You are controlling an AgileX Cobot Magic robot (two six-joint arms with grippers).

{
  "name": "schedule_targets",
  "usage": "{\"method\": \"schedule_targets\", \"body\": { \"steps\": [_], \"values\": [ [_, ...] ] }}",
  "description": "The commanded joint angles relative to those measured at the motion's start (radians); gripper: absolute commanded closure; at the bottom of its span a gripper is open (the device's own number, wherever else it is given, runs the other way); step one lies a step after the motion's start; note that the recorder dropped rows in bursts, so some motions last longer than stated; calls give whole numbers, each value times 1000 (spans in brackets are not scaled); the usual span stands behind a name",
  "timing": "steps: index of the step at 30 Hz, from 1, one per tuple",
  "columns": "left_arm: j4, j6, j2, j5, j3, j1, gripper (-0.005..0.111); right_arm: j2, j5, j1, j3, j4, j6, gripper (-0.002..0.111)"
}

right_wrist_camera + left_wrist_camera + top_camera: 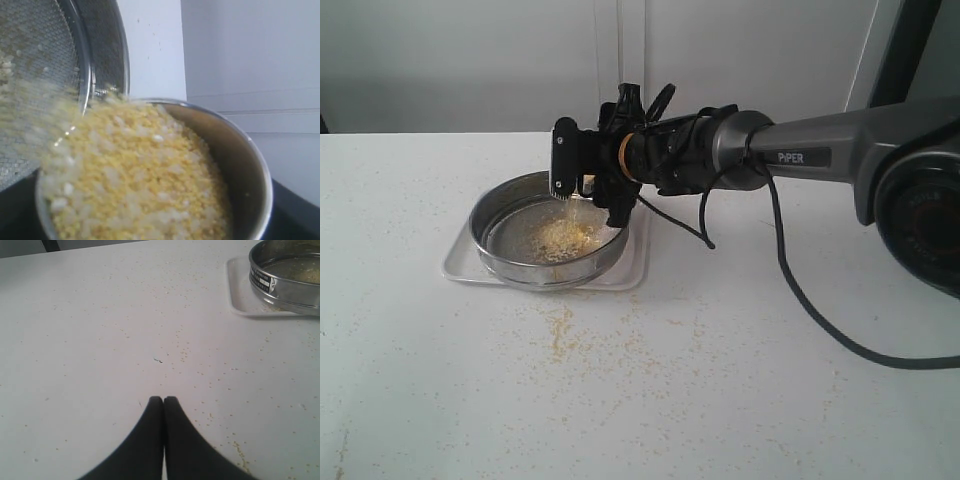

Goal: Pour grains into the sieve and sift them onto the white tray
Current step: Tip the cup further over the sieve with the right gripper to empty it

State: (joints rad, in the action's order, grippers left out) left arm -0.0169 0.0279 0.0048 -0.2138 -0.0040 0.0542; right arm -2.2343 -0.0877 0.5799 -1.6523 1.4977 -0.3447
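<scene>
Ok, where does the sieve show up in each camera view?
Exterior: sieve left of centre, under the right gripper.
Left wrist: sieve at the frame's edge, beyond the shut left gripper.
Right wrist: sieve just behind the tilted cup.
Shared landmark: the grains on its mesh.

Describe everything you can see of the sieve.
The sieve is a wide, round, shallow ring of shiny steel with a fine grey mesh bottom; a marked strip shows on its outer wall. It stands level on the white tray, which reaches slightly past it. A pale yellow heap of grains lies on the mesh, and more pours in from a steel cup tilted above its rim.
</scene>
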Motion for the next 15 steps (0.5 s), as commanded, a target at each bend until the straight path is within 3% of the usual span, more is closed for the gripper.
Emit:
{"method": "schedule_targets", "body": {
  "steps": [1, 15],
  "values": [
    [-8, -1, -5, 3, 4, 3, 107, 11, -25, 8, -12, 6, 54, 108],
    [-8, -1, -5, 3, 4, 3, 107, 11, -57, 30, -12, 24, 105, 108]
  ]
}}
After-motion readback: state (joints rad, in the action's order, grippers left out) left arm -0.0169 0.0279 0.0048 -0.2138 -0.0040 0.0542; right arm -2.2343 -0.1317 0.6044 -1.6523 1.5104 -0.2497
